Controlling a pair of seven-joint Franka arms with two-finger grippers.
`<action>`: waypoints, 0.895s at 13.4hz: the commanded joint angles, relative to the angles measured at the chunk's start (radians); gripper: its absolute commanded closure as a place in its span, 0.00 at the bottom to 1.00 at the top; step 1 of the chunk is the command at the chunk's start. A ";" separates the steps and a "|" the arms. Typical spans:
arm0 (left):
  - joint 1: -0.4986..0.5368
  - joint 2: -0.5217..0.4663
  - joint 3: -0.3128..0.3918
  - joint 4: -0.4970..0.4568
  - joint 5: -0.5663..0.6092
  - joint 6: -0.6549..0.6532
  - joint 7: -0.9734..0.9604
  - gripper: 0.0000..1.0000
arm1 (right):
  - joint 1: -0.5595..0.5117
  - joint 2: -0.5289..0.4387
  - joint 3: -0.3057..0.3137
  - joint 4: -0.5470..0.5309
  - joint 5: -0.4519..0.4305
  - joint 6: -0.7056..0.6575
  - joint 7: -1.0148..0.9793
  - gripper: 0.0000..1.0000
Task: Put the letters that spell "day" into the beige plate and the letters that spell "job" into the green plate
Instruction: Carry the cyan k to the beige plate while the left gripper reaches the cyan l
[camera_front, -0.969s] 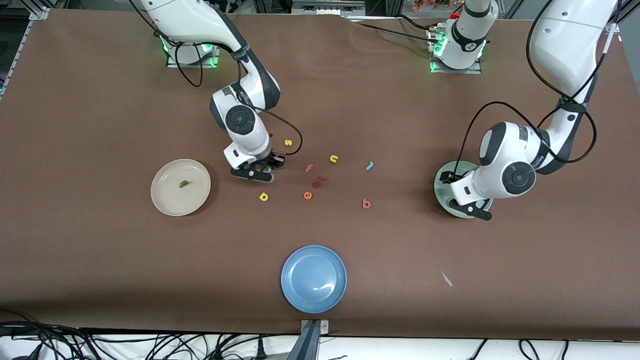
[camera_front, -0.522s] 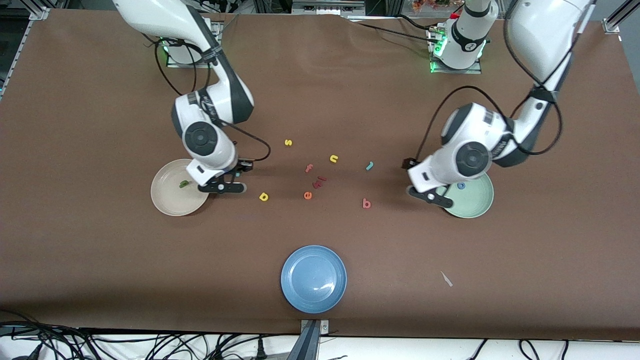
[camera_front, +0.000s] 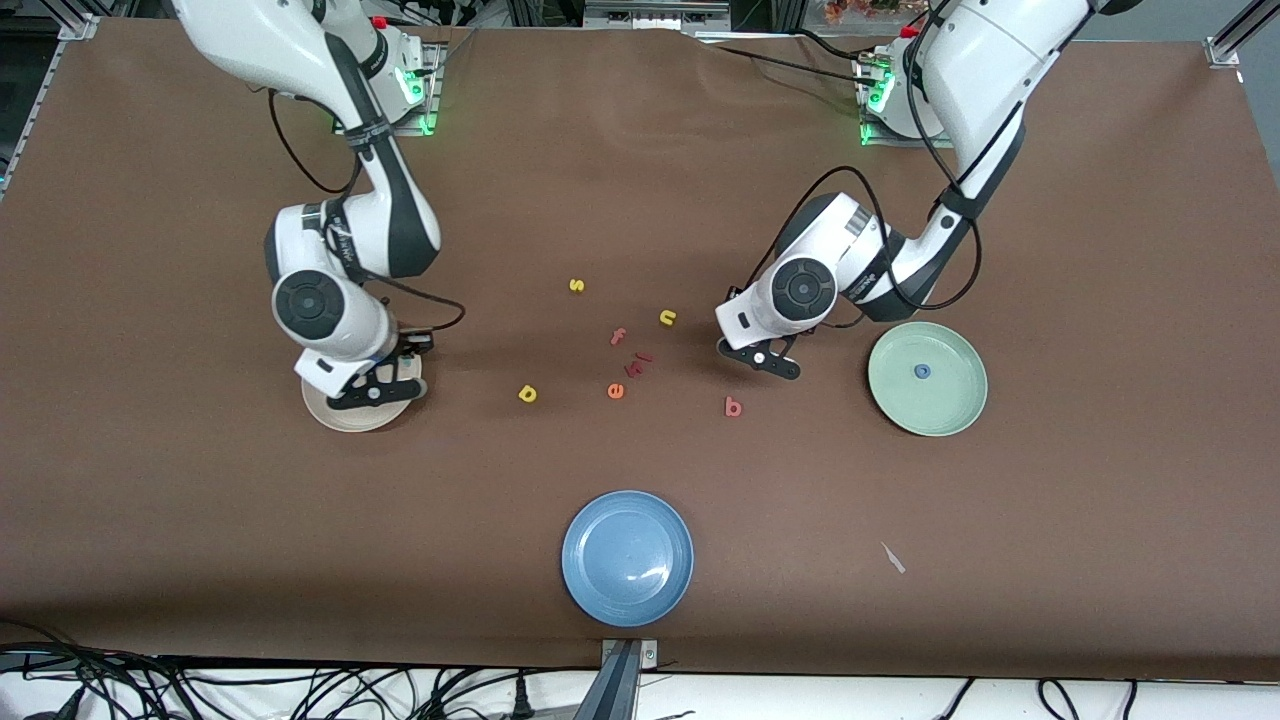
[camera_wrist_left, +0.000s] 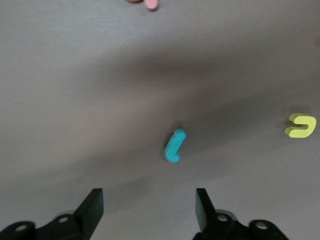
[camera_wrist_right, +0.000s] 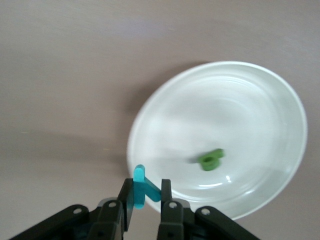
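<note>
My right gripper (camera_front: 375, 385) hangs over the edge of the beige plate (camera_front: 340, 415), shut on the teal "y" (camera_wrist_right: 142, 192). In the right wrist view the dark green "d" (camera_wrist_right: 210, 160) lies in that plate (camera_wrist_right: 250, 110). My left gripper (camera_wrist_left: 149, 195) is open above the teal "j" (camera_wrist_left: 174, 145), with nothing between its fingers; in the front view this gripper (camera_front: 760, 360) hides the "j". The salmon "b" (camera_front: 733, 407) lies nearer the front camera. The blue "o" (camera_front: 922, 371) rests in the green plate (camera_front: 950, 415). The yellow "a" (camera_front: 527, 394) lies on the table.
Loose letters sit mid-table: yellow "s" (camera_front: 576, 285), yellow "n" (camera_front: 668, 318), salmon "f" (camera_front: 618, 336), orange "e" (camera_front: 615, 391) and dark red pieces (camera_front: 638, 363). A blue plate (camera_front: 627, 557) stands near the front edge. A white scrap (camera_front: 893, 558) lies toward the left arm's end.
The right arm carried the "y" from the letter cluster to over the beige plate. The left arm swung from over the green plate, where the "o" stays, to above the "j".
</note>
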 joint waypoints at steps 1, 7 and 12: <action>-0.016 0.039 0.012 0.015 0.088 0.050 -0.009 0.34 | -0.016 0.015 0.000 -0.006 0.011 -0.008 -0.054 0.62; -0.034 0.079 0.009 0.024 0.183 0.124 -0.018 0.38 | -0.011 0.010 0.012 0.022 0.094 -0.017 -0.025 0.00; -0.042 0.079 0.006 0.024 0.176 0.124 -0.020 0.38 | 0.033 0.026 0.034 0.071 0.135 0.000 0.134 0.00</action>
